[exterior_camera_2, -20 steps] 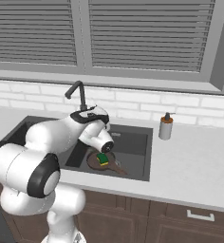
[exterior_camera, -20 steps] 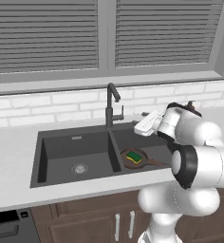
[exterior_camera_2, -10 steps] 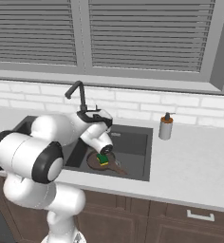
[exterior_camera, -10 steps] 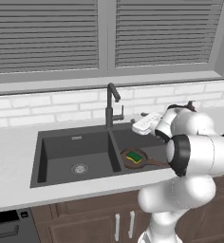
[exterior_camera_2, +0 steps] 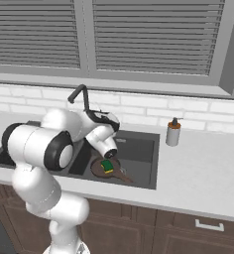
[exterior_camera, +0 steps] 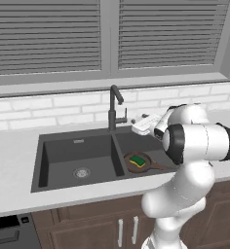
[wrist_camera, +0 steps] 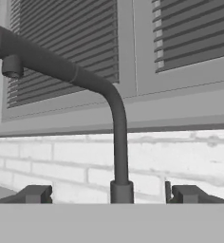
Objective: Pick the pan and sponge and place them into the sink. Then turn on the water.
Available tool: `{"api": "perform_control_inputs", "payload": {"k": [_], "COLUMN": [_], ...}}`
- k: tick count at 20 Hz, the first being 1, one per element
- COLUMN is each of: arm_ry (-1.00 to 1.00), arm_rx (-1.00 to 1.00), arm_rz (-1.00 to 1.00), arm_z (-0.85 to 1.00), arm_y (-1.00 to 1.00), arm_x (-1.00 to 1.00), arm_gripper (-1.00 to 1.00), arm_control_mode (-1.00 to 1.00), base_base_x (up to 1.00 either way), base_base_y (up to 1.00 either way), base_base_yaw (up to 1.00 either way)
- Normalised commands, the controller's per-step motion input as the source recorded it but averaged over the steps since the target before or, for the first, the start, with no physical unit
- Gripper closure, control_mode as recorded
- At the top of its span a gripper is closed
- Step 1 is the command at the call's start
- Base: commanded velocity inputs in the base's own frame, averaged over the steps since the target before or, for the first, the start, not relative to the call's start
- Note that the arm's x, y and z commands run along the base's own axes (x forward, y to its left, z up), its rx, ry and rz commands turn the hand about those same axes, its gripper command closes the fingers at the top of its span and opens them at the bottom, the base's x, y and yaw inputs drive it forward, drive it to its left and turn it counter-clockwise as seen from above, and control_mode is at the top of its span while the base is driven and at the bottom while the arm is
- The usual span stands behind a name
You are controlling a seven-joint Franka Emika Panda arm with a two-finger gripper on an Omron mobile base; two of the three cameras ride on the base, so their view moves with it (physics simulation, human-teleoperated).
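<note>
The dark brown pan (exterior_camera: pixel 145 164) lies in the right basin of the dark grey sink (exterior_camera: pixel 78 146), its handle pointing right. The green and yellow sponge (exterior_camera: pixel 137 161) rests inside the pan (exterior_camera_2: pixel 115 171), where the sponge (exterior_camera_2: pixel 106 165) also shows from the other side. My gripper (exterior_camera: pixel 135 122) hovers over the right basin, just right of the gooseneck faucet (exterior_camera: pixel 112 108), and points at it. In the hand view my gripper (wrist_camera: pixel 113 194) is open and holds nothing, with the faucet (wrist_camera: pixel 117 123) standing close ahead between the fingertips (wrist_camera: pixel 35 193). No water runs from the spout.
A soap dispenser bottle (exterior_camera_2: pixel 173 133) stands on the counter right of the sink. The left basin (exterior_camera: pixel 80 163) holds nothing but its drain. A white brick wall and a window with blinds rise behind the faucet.
My hand has moved a little left toward the faucet, still open. The pan and sponge have not moved.
</note>
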Motion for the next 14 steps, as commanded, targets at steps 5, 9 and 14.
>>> {"api": "perform_control_inputs", "payload": {"k": [5,9,14], "arm_ry": [0.0,0.0,0.0], "arm_rx": [0.0,0.0,0.0], "arm_rz": [-0.01,-0.01,-0.01], "arm_z": [-0.18,-0.19,-0.14], "arm_y": [0.03,0.01,0.01], "arm_x": [0.47,0.51,0.49], "arm_gripper": [-1.0,-1.0,-1.0], "arm_control_mode": [-1.0,-1.0,-1.0], "base_base_x": [0.0,0.0,0.0], "base_base_y": [0.0,0.0,0.0], "base_base_yaw": [0.0,0.0,0.0]}}
